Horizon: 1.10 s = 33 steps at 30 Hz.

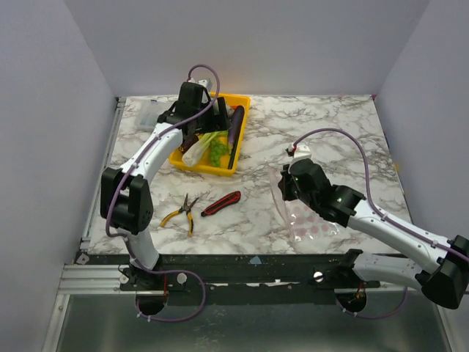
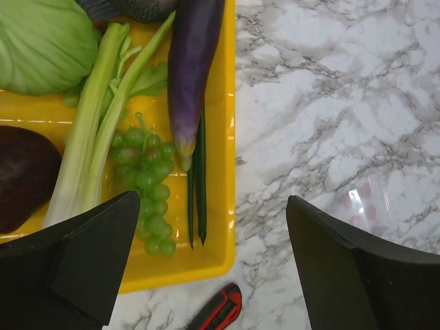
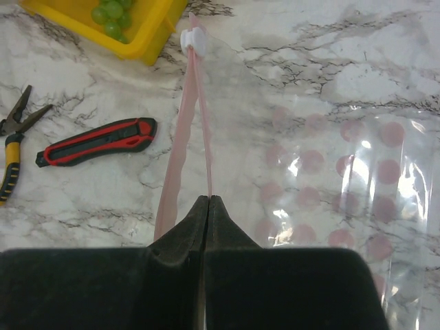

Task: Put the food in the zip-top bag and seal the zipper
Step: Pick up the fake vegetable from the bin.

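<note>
The food lies in a yellow tray (image 1: 238, 103). The left wrist view shows green cabbage (image 2: 41, 45), a white-green leek (image 2: 86, 151), a purple eggplant (image 2: 191, 69), green grapes (image 2: 148, 182), a grey fish (image 2: 130, 7) and a dark red piece (image 2: 20, 175). My left gripper (image 2: 213, 275) hangs open and empty above the tray's near right corner (image 1: 209, 117). The clear pink-dotted zip-top bag (image 3: 344, 179) lies on the table (image 1: 311, 216) with its zipper edge lifted. My right gripper (image 3: 207, 199) is shut on one strip of the pink zipper (image 3: 203, 130) at the bag's left edge (image 1: 284, 183). The other strip bows away to the left.
A red-black utility knife (image 1: 221, 203) and yellow-handled pliers (image 1: 183, 211) lie on the marble table between the tray and the near edge. The knife also shows in the right wrist view (image 3: 96, 142). A white slider (image 3: 194, 41) sits at the zipper's far end.
</note>
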Motion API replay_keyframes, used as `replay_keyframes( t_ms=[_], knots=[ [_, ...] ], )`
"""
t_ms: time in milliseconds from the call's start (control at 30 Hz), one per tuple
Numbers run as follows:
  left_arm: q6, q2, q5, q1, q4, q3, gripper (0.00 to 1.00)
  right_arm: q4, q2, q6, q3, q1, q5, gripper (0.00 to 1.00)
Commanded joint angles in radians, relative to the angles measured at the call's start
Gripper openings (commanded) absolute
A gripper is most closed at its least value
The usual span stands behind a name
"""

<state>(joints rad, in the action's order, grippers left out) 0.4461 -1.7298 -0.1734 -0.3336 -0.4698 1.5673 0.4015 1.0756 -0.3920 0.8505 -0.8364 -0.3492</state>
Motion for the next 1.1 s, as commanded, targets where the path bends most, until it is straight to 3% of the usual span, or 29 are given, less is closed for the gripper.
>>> replay_keyframes(
  t_ms=[0,233,367,500,633,700,767,833,967,1067],
  knots=[
    [0.115,-0.122,0.049,0.014,0.161,0.036,0.87,-0.019,-0.035,-0.031,-0.011,0.002,0.035,0.01],
    [0.311,-0.301,-0.012,0.015,0.34,0.084,0.86,0.002,-0.054,-0.045,-0.006,0.002,0.033,0.01],
    [0.259,-0.286,0.028,0.014,0.329,0.062,0.81,0.026,-0.05,-0.051,0.008,0.002,0.033,0.01],
    [0.026,-0.259,0.057,0.02,0.009,0.175,0.85,0.025,-0.041,-0.051,0.002,0.002,0.032,0.01],
    [-0.216,-0.267,0.199,0.024,-0.251,0.25,0.93,0.022,-0.011,-0.055,-0.001,0.002,0.037,0.01],
    [-0.31,-0.312,0.337,0.025,-0.378,0.305,0.95,0.015,0.005,-0.057,-0.001,0.002,0.049,0.01],
    [-0.364,-0.325,0.399,0.032,-0.425,0.3,0.97,0.002,0.015,-0.055,-0.002,0.001,0.06,0.01],
    [-0.384,-0.315,0.344,0.048,-0.409,0.272,0.99,-0.005,0.025,-0.055,0.002,0.002,0.067,0.01],
    [-0.382,-0.404,0.304,0.046,-0.482,0.363,0.98,0.002,0.038,-0.049,0.016,0.002,0.072,0.0],
    [-0.364,-0.451,0.316,0.042,-0.518,0.385,0.87,0.017,0.028,-0.047,0.02,0.002,0.059,0.01]
  ],
)
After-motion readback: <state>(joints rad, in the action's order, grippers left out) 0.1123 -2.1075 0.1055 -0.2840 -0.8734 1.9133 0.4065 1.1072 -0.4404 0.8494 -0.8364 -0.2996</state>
